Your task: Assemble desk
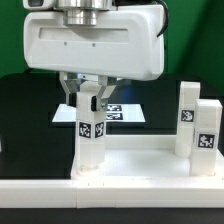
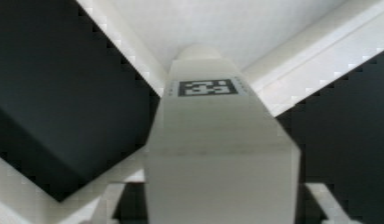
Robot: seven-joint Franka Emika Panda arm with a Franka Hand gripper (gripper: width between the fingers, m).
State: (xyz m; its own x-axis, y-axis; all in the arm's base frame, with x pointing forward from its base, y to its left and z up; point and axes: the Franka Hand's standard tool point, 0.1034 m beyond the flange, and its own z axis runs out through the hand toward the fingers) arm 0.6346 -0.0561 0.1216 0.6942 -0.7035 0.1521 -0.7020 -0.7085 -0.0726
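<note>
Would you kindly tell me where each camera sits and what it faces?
Exterior view: off the arm, slightly above the table, facing the pincer around an upright white leg, with the white wrist housing above.
Wrist view: on the wrist, looking along the leg; fingers at the edges.
Shared: that tagged leg.

White tagged leg (image 1: 91,135) upright, two legs (image 1: 197,128) beside, desk top (image 1: 120,168)
</note>
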